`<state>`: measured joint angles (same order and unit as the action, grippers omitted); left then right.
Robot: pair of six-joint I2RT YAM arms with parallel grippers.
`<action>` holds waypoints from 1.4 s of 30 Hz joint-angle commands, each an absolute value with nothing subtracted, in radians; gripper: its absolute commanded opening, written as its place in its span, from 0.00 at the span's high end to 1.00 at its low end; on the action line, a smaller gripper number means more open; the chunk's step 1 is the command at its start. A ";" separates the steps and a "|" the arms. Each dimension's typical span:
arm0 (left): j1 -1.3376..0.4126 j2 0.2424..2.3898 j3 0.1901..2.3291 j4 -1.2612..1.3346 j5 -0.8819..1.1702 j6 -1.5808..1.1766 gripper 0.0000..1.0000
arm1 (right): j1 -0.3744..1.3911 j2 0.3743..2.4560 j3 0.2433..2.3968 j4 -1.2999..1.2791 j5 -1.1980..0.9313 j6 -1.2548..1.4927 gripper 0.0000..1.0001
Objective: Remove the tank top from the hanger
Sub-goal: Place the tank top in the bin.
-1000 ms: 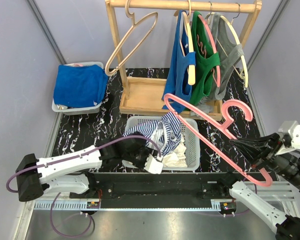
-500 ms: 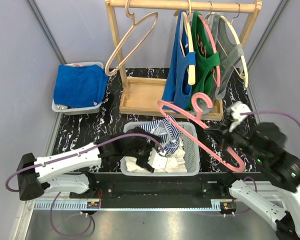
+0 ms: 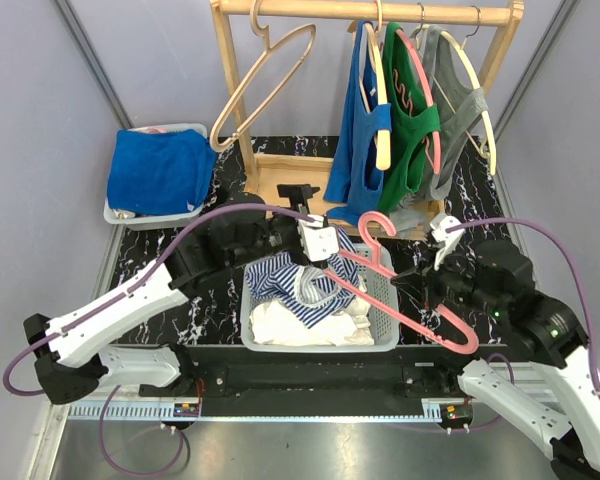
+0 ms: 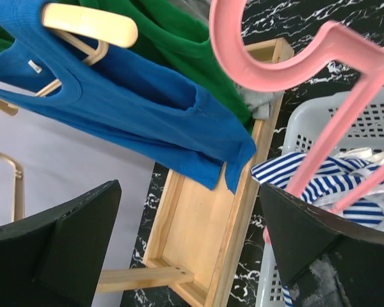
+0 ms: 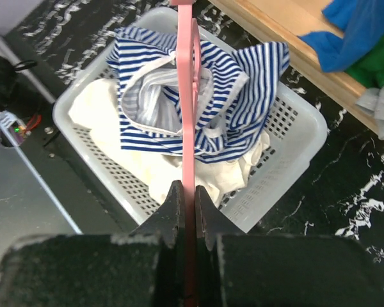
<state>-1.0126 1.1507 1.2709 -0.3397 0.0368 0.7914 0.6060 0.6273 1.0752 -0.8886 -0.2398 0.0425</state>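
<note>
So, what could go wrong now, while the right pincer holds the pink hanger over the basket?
The pink hanger, clamped in the right pincer, is in the air above the striped tank top; if a strap is caught, lifting may drag it out of the white basket. Its hook sits near the open left pincer and the hanging blue top, so a swing could snag either.

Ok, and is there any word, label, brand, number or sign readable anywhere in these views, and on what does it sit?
No text can be read in any view.
Small white neck tag inside the blue tank top on the wooden hanger: too small to read.
Pink plastic hanger, blue-and-white striped tank top, white plastic basket: no print visible.
</note>
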 commanded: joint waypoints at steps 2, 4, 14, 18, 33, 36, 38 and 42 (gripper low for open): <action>-0.999 1.189 1.385 -0.359 0.149 0.756 0.01 | 0.603 0.612 1.212 -0.835 -0.357 0.005 1.00; -0.979 1.203 1.434 -0.415 0.239 0.736 0.01 | 0.603 0.629 1.259 -0.831 -0.390 -0.047 1.00; -0.854 1.265 1.732 -0.722 0.718 0.519 0.01 | 0.603 0.681 1.335 -0.802 -0.468 -0.113 1.00; -0.847 1.310 1.807 -0.816 0.886 0.442 0.01 | 0.601 0.689 1.344 -0.807 -0.472 -0.126 1.00; -0.839 1.339 1.690 -0.822 0.765 0.506 0.05 | 0.603 0.712 1.370 -0.767 -0.518 -0.132 1.00; -0.841 1.362 1.721 -0.815 0.770 0.505 0.09 | 0.603 0.715 1.356 -0.756 -0.526 -0.130 1.00; -0.841 1.373 1.733 -0.816 0.785 0.497 0.21 | 0.603 0.718 1.350 -0.752 -0.523 -0.132 1.00; -0.839 1.370 1.732 -0.825 0.784 0.499 0.67 | 0.603 0.715 1.338 -0.732 -0.496 -0.141 1.00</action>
